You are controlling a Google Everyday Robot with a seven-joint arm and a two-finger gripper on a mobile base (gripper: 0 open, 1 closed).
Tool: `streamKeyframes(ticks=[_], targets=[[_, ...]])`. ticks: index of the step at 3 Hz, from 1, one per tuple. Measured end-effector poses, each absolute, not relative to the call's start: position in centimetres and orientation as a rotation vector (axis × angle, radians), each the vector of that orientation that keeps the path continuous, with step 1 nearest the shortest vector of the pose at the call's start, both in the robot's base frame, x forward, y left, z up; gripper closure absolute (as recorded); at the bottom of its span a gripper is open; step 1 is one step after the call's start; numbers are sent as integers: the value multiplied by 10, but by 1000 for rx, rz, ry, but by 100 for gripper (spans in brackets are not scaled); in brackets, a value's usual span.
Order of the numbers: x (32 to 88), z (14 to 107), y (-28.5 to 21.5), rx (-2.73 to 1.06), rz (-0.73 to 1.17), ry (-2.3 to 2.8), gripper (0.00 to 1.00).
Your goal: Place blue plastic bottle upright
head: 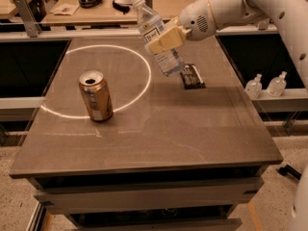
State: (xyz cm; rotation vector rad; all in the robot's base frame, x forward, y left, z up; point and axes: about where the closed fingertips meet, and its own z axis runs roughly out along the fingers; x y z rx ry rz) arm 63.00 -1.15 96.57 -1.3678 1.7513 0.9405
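Observation:
The blue plastic bottle (155, 34) is clear with a white cap and a pale label. It is held above the far middle of the table, tilted with its cap up and to the left and its base low to the right. My gripper (161, 41) is shut on the bottle's middle, its cream fingers (166, 38) across the label. The white arm reaches in from the upper right. The bottle's base hangs just above the tabletop (154, 129), not resting on it.
A gold-brown soda can (96, 96) stands upright at the left, on a ring of light. A small dark packet (192, 77) lies right of the bottle's base. Two small clear bottles (265, 85) stand off the table at the right. A cluttered bench lies behind.

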Motion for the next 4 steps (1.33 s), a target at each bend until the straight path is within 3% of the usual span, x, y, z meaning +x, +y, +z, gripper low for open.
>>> streamKeyframes(ticks=[4], targets=[[595, 935, -47, -1195, 983, 1555, 100]])
